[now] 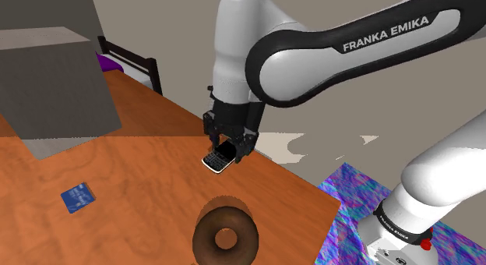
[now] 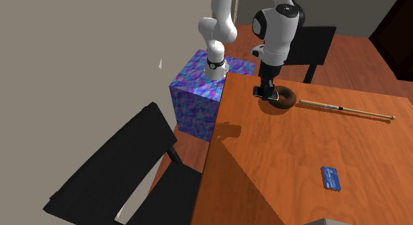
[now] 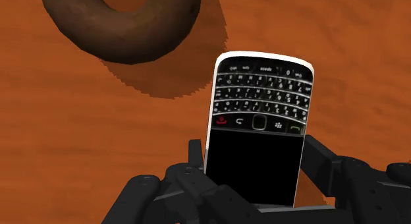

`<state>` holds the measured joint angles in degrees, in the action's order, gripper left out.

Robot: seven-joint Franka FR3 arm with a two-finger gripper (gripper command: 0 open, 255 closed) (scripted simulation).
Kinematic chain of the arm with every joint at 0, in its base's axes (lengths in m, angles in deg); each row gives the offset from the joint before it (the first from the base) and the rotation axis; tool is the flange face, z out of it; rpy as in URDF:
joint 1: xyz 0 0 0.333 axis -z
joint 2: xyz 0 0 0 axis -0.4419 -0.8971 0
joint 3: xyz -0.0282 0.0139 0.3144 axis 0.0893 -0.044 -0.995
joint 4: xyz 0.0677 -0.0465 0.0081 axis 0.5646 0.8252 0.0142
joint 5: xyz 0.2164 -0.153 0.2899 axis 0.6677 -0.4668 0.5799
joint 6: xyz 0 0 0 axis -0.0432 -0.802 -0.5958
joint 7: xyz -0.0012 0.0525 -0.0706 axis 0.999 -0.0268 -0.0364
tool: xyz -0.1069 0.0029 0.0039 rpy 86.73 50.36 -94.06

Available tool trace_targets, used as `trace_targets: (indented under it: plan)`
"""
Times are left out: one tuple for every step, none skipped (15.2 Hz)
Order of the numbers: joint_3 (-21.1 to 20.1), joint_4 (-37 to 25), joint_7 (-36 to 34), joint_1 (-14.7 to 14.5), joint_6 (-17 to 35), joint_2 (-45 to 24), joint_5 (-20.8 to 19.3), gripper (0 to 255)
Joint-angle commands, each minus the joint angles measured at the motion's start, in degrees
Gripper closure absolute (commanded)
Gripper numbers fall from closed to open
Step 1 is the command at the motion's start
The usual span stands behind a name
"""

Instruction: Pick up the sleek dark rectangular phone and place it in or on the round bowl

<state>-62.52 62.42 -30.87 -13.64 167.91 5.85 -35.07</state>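
We see the black gripper (image 1: pixel 226 149) closed on the keypad phone (image 3: pixel 258 124). Its fingers clasp the dark screen end from both sides, and the keyboard end sticks out beyond them. The phone is tilted and near the brown ring-shaped bowl (image 1: pixel 226 236), not in it — whether it is clear of the wooden table (image 1: pixel 117 232) we cannot tell. A blue card (image 1: pixel 76 197) lies well apart from both, and a thin stick (image 2: pixel 344 109) lies on the table just beside the bowl.
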Motion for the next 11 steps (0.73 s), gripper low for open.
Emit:
trace_targets:
  plan:
    - [-0.8,1.4,-1.5,-1.6,0.1,2.1,1.9,255]
    - [-1.3,1.7,-2.3,-2.4,0.0,2.9,2.7,255]
    - [-1.9,1.9,-3.3,-3.1,-0.2,3.7,3.4,255]
    - [-2.4,2.0,-4.3,-3.9,-0.4,4.3,4.0,255]
    - [-3.0,2.1,-5.3,-4.6,-0.5,4.9,4.5,255]
    - [-3.7,2.2,-6.4,-5.2,-0.7,5.5,5.1,255]
    - [-4.4,2.1,-7.5,-5.8,-0.9,5.9,5.5,255]
    - [-5.1,2.0,-8.6,-6.4,-1.1,6.3,5.9,255]
    - [-6.0,1.9,-9.8,-7.0,-1.2,6.7,6.3,255]
    - [-7.3,1.5,-11.8,-7.7,-1.5,7.1,6.7,255]
    - [-7.8,2.0,-11.9,-7.5,-0.7,6.7,6.6,255]
